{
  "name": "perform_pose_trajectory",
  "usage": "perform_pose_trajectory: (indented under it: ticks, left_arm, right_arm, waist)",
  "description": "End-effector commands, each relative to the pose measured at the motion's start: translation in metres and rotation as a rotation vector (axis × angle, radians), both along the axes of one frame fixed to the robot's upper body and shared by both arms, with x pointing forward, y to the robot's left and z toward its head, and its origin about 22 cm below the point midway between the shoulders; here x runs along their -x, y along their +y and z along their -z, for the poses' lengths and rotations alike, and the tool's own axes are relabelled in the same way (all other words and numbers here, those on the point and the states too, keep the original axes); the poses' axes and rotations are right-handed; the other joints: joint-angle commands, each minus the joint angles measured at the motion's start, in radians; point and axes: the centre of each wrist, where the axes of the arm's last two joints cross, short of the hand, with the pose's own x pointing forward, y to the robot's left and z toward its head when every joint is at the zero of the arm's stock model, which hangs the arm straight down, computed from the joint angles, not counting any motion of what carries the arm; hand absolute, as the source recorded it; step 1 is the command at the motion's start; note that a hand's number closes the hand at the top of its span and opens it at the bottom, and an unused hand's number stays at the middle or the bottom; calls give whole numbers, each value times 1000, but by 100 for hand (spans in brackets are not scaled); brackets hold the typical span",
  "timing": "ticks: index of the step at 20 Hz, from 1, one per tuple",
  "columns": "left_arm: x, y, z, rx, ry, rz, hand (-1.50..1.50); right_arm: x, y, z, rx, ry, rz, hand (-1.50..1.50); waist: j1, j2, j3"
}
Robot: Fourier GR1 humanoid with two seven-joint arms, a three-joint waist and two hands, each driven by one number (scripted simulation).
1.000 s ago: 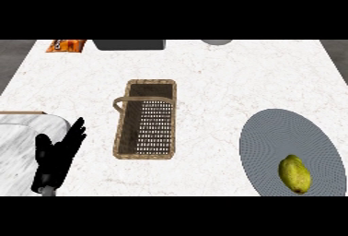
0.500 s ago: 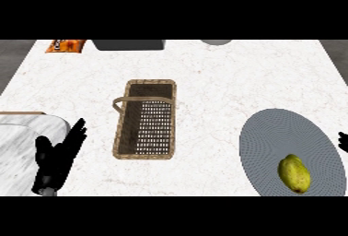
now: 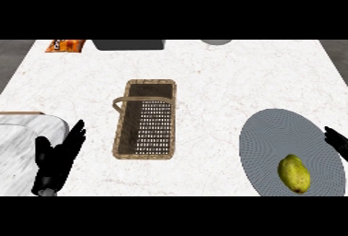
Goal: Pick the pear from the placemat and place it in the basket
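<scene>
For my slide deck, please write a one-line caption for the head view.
Pear on round grey placemat, right hand at its edge, basket mid-counter, left hand open.

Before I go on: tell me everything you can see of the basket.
The basket is a long, rectangular, tan wicker one, standing upright on the white marbled counter near the middle. Its floor is a see-through mesh, its far end is shadowed, and a handle loop sticks out on its left side. Nothing lies inside, and neither hand touches it.
</scene>
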Motion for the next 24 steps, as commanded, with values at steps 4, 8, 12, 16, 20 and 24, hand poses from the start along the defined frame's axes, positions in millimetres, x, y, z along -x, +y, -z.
perform_pose_trajectory:
  ticks: [4,8,12,16,20,24]
  left_arm:
    - [15,-3,22,4,144,-19,0]
    - [3,-3,10,-4,138,-38,0]
    - [15,8,20,-25,144,-29,0]
    - [16,7,27,15,145,-47,0]
    - [16,-4,29,-3,128,-28,0]
    - [25,-5,38,14,148,-40,0]
  right_arm:
    - [-16,23,3,94,56,-64,-150]
    - [-18,30,17,88,92,-52,-150]
    - [1,25,17,80,95,-80,-150]
    - [2,43,34,58,72,-61,-150]
    - [-13,47,33,60,68,-54,-150]
    - [-12,38,37,84,78,-60,150]
  waist:
    - [5,12,-11]
    - [4,12,-11]
    - [-3,11,-12]
    - [-2,11,-11]
    - [0,12,-11]
    - [3,13,-11]
